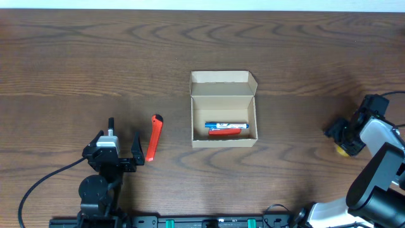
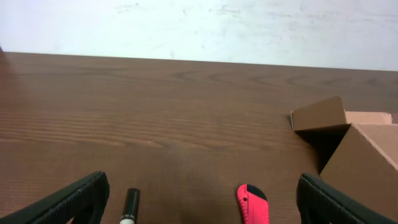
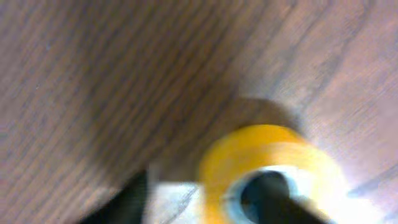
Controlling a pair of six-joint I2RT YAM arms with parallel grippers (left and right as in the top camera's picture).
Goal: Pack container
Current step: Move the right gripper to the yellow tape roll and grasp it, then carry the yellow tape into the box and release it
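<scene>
The container, a tan cardboard box (image 1: 224, 138) with its flap lid (image 1: 223, 83) open at the back, stands mid-table. A blue marker (image 1: 226, 125) and a red tool (image 1: 224, 132) lie inside. The box's corner shows in the left wrist view (image 2: 360, 162). A red utility knife (image 1: 154, 136) (image 2: 252, 204) and a black marker (image 1: 111, 125) (image 2: 130, 205) lie on the table by my left gripper (image 1: 118, 147) (image 2: 202, 200), which is open and empty. My right gripper (image 1: 343, 134) (image 3: 199, 202) straddles the wall of a yellow tape roll (image 1: 342, 151) (image 3: 249, 158); that view is blurred.
The dark wooden table (image 1: 76, 63) ends at a pale wall along the far side (image 2: 199, 25). A cable runs from the left gripper out to the left and down to the front edge (image 1: 38, 183).
</scene>
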